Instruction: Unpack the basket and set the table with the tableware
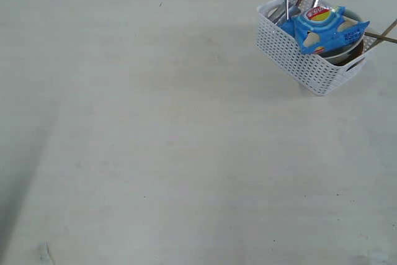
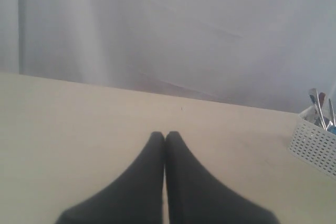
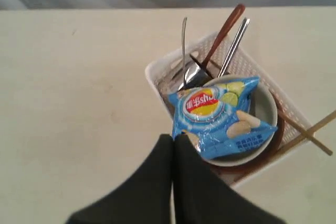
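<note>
Sitting spot: the basket is at the far right of the table in the exterior view. It's turned on a diagonal and fully loaded, with nothing laid out yet.
On top: a blue snack bag lies across the white bowl and hides most of it. A brown plate edge peeks out from under the bowl.
Sticking out: a dark red spoon and two steel handles lean up out of one end. The chopsticks poke out over the rim at the bowl end.
Right gripper: fingers pressed together and holding nothing. The tips are still well short of the bag, looking down into the basket.
Left gripper: also pinched together and empty, over bare table, with the basket well off to one side.
Nearer arm: the right one, easily imo.
Key geometry: the handles sit beyond the bag from the right fingers, tilted up and away. My guess is it has to spread its fingers and reach past the bag.
</note>
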